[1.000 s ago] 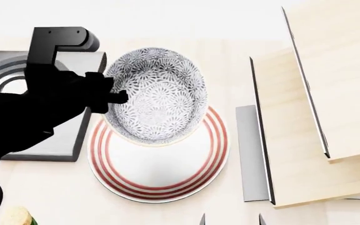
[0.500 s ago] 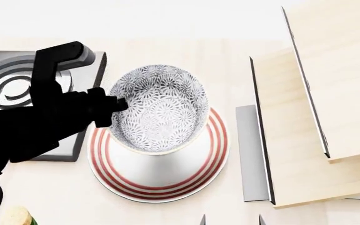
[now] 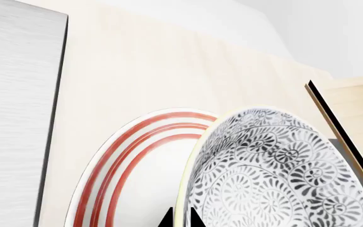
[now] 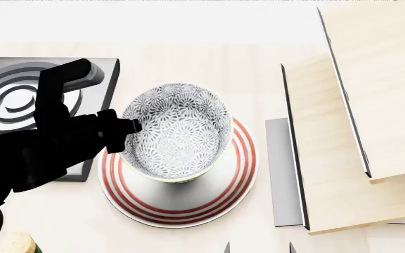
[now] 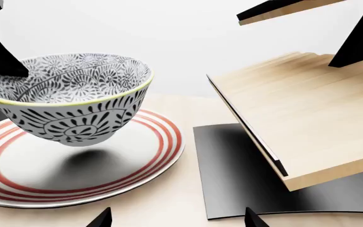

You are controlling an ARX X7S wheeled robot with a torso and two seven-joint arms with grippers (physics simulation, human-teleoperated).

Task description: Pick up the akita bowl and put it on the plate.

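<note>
The akita bowl (image 4: 181, 132), white with a dense dark floral pattern, hangs just above the plate (image 4: 181, 208), a flat white plate with red rings. In the right wrist view the akita bowl (image 5: 74, 94) is a little tilted and casts a shadow on the plate (image 5: 150, 142) below it. My left gripper (image 4: 133, 126) is shut on the bowl's left rim. In the left wrist view the left gripper (image 3: 181, 220) has one tip on each side of the akita bowl (image 3: 276, 175) rim, over the plate (image 3: 112, 175). My right gripper (image 5: 176, 220) is open and holds nothing, low near the counter's front edge (image 4: 259, 247).
A dark grey square burner (image 4: 19, 95) with raised rings sits left of the plate, partly behind my left arm. Light wooden shelves (image 4: 357, 121) stand at the right over a grey base panel (image 4: 278, 174). A pale rounded object (image 4: 18, 243) lies at the bottom left.
My left gripper has lowered the bowl toward the plate and brought it slightly nearer the plate's middle. The right gripper has stayed put.
</note>
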